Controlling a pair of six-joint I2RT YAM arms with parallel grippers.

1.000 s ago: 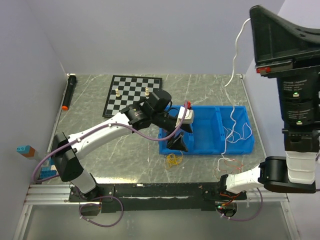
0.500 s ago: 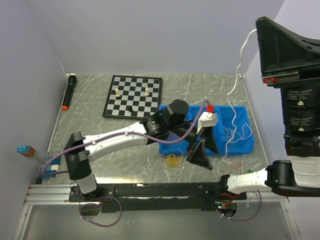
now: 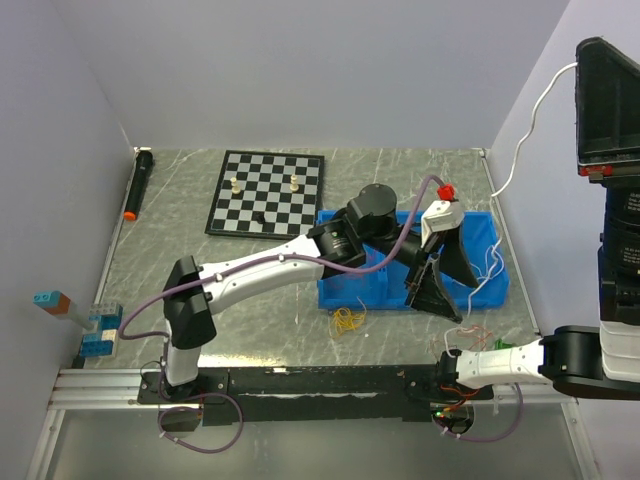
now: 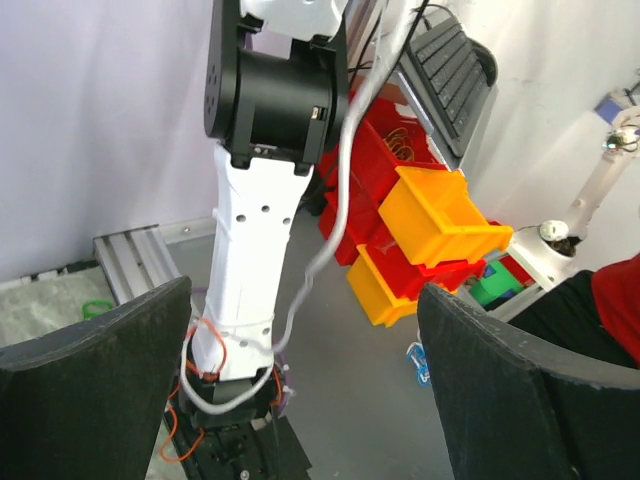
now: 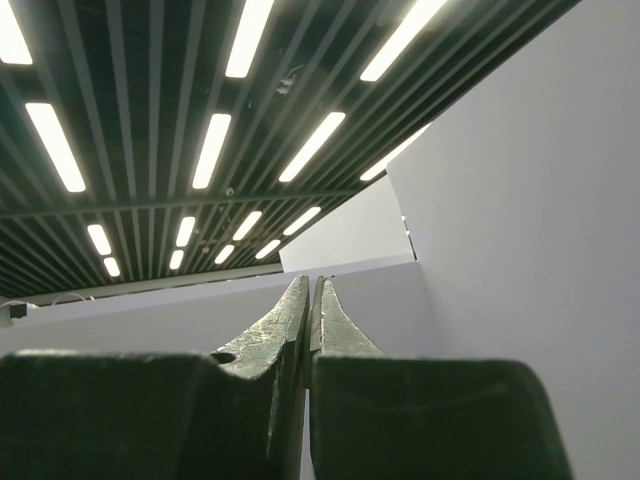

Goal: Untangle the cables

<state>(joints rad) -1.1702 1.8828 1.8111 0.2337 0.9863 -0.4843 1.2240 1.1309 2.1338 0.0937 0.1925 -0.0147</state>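
Though cropped overhead, the right hand (image 5: 311,290) looks closed from its wrist.

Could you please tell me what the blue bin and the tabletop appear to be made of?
The blue bin looks like moulded plastic: uniform colour, thin straight walls. The tabletop looks like grey-green stone or stone-print laminate, with pale veins; I cannot tell which.
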